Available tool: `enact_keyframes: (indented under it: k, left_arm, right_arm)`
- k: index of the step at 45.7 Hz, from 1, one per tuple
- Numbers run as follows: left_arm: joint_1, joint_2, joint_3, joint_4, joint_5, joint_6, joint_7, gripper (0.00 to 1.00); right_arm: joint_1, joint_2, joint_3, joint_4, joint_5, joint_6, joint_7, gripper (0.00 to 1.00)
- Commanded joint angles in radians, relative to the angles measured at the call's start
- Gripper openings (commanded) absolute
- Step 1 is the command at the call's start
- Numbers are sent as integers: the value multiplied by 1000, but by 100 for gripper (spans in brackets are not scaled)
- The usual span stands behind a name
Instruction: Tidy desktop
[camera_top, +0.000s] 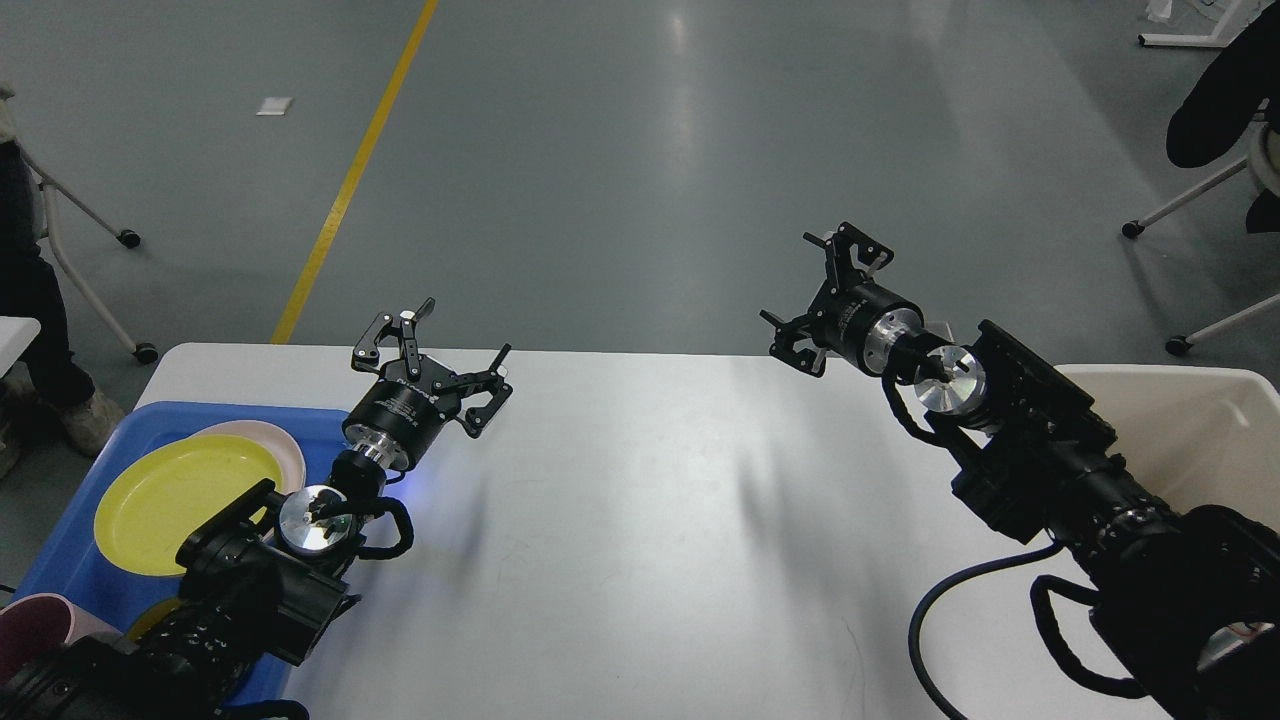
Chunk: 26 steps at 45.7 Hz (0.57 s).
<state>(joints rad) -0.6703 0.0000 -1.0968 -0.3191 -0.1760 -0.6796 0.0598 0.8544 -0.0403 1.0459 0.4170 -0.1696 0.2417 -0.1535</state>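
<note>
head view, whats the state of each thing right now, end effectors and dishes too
left end effector: open, empty, above the desktop
right end effector: open, empty
desktop: bare in the middle
blue tray: holds dishes
yellow plate: flat, stacked on a pink plate
beige bin: upright

Smooth matte white desktop (640, 560), glossy plastic-looking blue tray (70, 560) and yellow plate (170, 500), matte beige bin (1200, 430).
</note>
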Motion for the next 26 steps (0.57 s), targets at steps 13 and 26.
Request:
enact_keyframes:
  k: [13,26]
  left_arm:
    - [0,0,0,0,0,0,0,97]
    - [0,0,0,0,1,0,0,97]
  right_arm:
    - [-89,-10,129,-1,223,122,11,100]
    - [-130,-7,140,-3,225,134,35,100]
